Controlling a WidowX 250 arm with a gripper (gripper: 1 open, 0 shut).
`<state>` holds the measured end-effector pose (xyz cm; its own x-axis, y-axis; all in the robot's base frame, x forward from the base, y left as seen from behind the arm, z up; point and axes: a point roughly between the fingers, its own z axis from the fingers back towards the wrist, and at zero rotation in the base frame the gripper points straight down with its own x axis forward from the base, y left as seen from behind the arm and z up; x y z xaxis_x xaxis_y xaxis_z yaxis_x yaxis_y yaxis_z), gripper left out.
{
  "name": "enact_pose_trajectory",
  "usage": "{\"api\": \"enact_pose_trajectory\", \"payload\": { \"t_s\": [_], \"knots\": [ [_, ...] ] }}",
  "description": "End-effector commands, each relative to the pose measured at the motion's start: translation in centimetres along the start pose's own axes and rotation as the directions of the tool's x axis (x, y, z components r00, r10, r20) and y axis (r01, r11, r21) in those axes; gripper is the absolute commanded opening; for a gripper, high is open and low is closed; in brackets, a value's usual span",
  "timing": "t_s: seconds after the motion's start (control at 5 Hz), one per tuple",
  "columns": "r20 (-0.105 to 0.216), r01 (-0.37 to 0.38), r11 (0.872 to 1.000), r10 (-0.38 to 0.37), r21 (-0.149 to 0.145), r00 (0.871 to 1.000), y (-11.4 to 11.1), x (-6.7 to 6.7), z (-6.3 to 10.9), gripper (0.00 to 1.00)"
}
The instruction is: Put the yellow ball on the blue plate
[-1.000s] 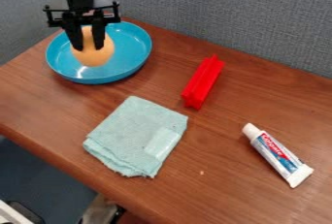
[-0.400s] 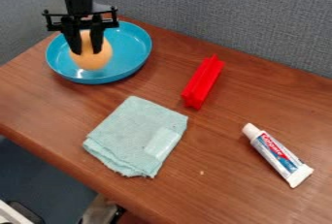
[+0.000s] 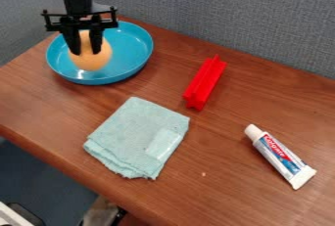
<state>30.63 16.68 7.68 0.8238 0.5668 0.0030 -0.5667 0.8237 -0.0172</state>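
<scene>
The blue plate [image 3: 131,58] stands at the table's back left, a round turquoise dish with a raised rim. Inside it is the yellow ball [image 3: 92,58], orange-yellow and partly hidden by the fingers. My gripper [image 3: 88,46] comes straight down from above, its black fingers [image 3: 74,40] shut on the ball's two sides. Whether the ball rests on the plate's floor cannot be told.
A red block [image 3: 205,81] lies in the middle of the wooden table [image 3: 262,93]. A pale teal folded cloth [image 3: 137,136] sits toward the front edge, and a toothpaste tube [image 3: 281,155] lies at the right. A grey wall rises behind.
</scene>
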Motion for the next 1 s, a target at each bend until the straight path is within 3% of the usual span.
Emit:
{"api": "enact_pose_trajectory", "payload": {
  "t_s": [0.0, 0.8],
  "knots": [
    [0.06, -0.022, 1.0, 0.022, -0.005, 0.998, 0.9, 0.7, 1.8, 0.0],
    [0.079, -0.031, 0.999, 0.032, -0.015, 0.996, 1.2, 0.6, 3.2, 0.0]
  ]
}}
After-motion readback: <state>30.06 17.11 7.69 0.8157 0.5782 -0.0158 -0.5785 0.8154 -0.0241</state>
